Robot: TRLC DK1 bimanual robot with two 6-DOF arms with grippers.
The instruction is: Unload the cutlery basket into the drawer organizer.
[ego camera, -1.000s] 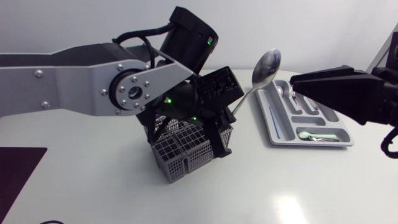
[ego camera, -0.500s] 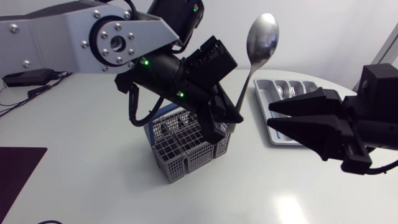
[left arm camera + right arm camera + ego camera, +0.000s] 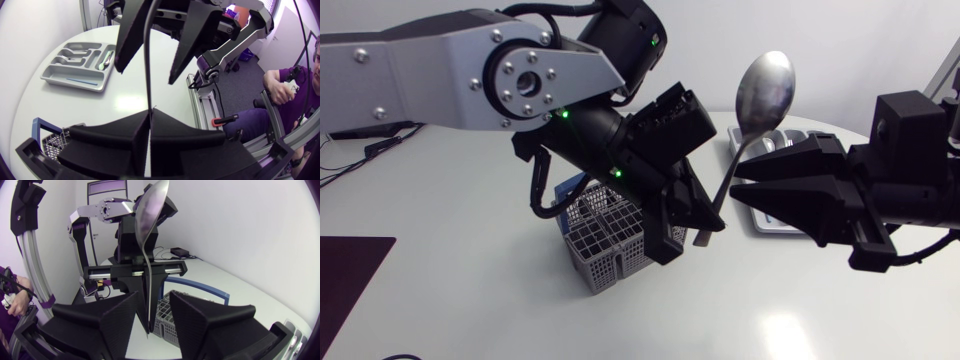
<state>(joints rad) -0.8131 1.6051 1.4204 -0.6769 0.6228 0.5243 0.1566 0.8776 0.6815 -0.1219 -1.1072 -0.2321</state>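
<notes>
- Left gripper (image 3: 705, 218) stays clamped on the shiny steel spoon (image 3: 765, 88), which has been carried right of the grey mesh cutlery basket (image 3: 605, 245).
- Right gripper (image 3: 738, 185), fingers spread, now straddles its handle.

A white round table (image 3: 470, 250) carries a grey plastic mesh cutlery basket (image 3: 605, 250) below the left gripper (image 3: 692, 238) and a grey compartmented organizer tray (image 3: 70, 84) near the right gripper (image 3: 738, 185).

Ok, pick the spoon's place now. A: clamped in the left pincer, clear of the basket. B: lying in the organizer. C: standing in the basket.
A: the left pincer is shut on the spoon by its handle, bowl upward; the right pincer stands open around its stem.
</notes>
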